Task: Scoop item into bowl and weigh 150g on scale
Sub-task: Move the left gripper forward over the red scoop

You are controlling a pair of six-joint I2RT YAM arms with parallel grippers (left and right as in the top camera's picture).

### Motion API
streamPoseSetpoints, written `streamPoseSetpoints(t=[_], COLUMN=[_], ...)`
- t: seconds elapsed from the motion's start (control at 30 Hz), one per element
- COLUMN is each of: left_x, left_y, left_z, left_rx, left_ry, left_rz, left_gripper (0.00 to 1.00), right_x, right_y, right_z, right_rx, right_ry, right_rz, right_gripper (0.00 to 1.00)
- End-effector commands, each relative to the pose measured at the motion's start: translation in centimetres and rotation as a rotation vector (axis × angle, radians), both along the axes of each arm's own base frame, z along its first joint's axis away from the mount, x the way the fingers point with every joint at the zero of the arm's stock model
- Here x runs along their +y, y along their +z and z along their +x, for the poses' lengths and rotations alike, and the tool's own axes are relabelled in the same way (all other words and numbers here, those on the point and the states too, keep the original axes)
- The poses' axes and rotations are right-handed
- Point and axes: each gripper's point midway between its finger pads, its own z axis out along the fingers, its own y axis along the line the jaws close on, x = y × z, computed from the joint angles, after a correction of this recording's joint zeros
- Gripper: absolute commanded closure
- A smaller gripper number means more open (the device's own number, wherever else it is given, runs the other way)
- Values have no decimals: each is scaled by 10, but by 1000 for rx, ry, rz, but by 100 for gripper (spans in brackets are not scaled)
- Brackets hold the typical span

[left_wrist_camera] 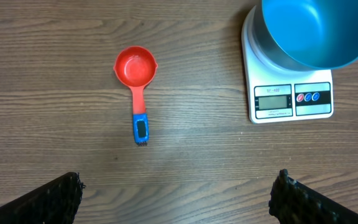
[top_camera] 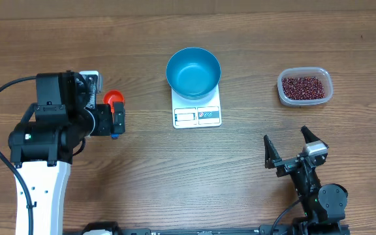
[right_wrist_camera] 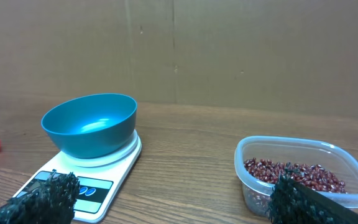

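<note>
The blue bowl point(top_camera: 193, 72) point(left_wrist_camera: 316, 31) point(right_wrist_camera: 89, 124) stands empty on the white scale point(top_camera: 197, 115) point(left_wrist_camera: 291, 99) point(right_wrist_camera: 73, 180) at the table's middle back. The dark red beans point(top_camera: 303, 86) point(right_wrist_camera: 294, 174) lie in a clear tub at the right. A red scoop point(top_camera: 113, 99) point(left_wrist_camera: 135, 67) with a blue handle tip lies flat on the table, left of the scale. My left gripper point(top_camera: 117, 121) point(left_wrist_camera: 179, 199) hovers over the scoop, open and empty. At the front right, my right gripper point(top_camera: 288, 145) point(right_wrist_camera: 176, 199) is open and empty, facing the scale and tub.
The clear plastic tub point(top_camera: 305, 99) point(right_wrist_camera: 353, 168) stands at the back right, apart from the scale. Bare wood lies between the scoop, the scale and the tub. A brown cardboard wall point(right_wrist_camera: 229, 50) rises behind the table.
</note>
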Motion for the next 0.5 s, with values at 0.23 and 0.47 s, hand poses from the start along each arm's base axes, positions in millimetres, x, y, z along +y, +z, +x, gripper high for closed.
streamPoseSetpoints(t=[0.23, 0.47], left_x=[2, 2], left_y=[-2, -3], left_z=[10, 11], left_rx=[13, 15], left_ry=[-11, -11], left_rz=[9, 9], left_gripper=[0, 0], right_x=[1, 1], right_y=[-1, -1], right_z=[0, 0], right_rx=[-8, -8], right_ry=[6, 6], right_rz=[-1, -1], right_gripper=[0, 0])
